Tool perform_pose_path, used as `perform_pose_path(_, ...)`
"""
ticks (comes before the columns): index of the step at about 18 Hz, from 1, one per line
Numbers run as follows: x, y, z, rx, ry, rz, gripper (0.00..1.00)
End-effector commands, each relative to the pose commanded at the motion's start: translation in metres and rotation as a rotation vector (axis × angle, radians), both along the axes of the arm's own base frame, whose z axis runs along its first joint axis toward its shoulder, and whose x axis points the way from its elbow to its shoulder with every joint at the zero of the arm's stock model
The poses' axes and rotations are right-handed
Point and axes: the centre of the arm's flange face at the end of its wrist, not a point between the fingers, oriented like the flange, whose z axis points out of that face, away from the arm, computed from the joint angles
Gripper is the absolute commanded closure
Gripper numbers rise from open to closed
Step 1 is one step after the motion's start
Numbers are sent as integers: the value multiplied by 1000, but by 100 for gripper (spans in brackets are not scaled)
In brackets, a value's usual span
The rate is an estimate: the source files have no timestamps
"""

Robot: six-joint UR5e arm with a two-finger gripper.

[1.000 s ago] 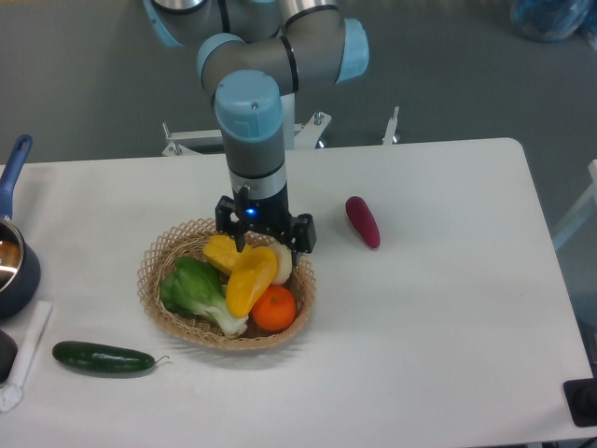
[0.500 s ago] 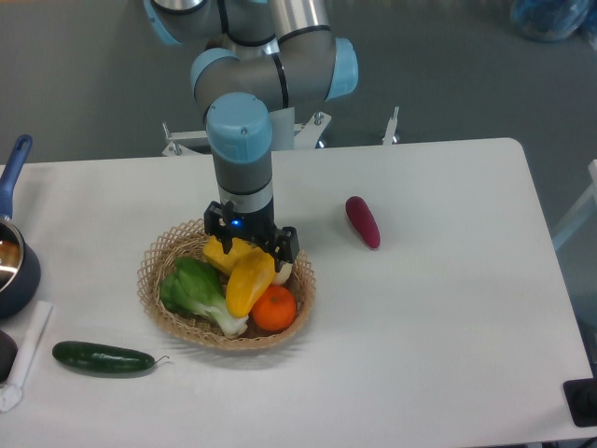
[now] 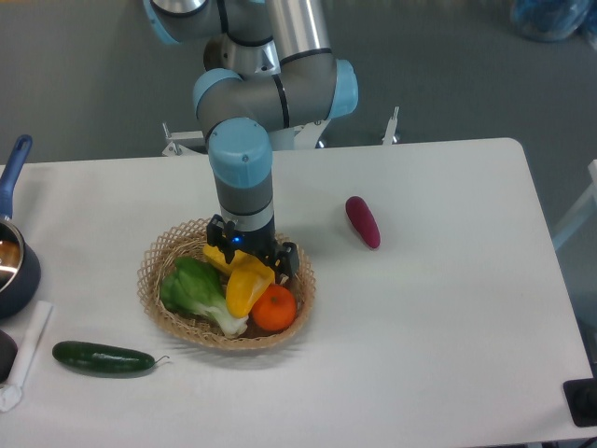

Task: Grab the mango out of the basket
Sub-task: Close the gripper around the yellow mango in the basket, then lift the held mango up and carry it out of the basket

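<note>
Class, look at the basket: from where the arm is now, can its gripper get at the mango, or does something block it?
Probably yes. The gripper is right over the mango's upper end, and nothing lies on top of it. The orange and leafy green crowd its sides in the basket, so room for the fingers looks tight.

The counter (image 3: 448,308) is a white, matte slab with rounded corners; it fills most of the view. Beyond its far edge lies a grey floor (image 3: 448,65), uniform in tone. A metal bracket frame (image 3: 317,131) stands at the far edge of the counter, bearing upright pins. A pale blue translucent bag (image 3: 552,17) lies on the floor at the upper right. Lighting is even and diffuse; shadows on the counter are soft and short.
</note>
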Motion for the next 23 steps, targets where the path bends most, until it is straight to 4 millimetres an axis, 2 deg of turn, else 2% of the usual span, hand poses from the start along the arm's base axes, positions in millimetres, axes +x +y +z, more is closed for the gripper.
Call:
perform_pose_path(7, 0, -1, -6, -18, 0, -18, 0)
perform_pose_path(8, 0, -2, -6, -20, 3, -17, 5)
perform_pose_path(10, -1, -1, -2, -13, 6, -16, 29)
perform_pose_path(11, 0, -1, 0, -11, 9, -17, 36)
perform_pose_path(15, -1, -1, 3, -5, 11, -14, 47)
perform_pose_path(17, -2, -2, 5, -3, 15, -11, 61)
perform_pose_path(18, -3, -2, 7, -1, 17, -8, 61)
perform_pose_path(19, -4, -3, 12, 6, 23, -7, 61)
perform_pose_path(21, -5, -7, 37, 47, 49, 4, 61)
perform_pose_path(23, -24, -13, 75, 106, 95, 58, 61)
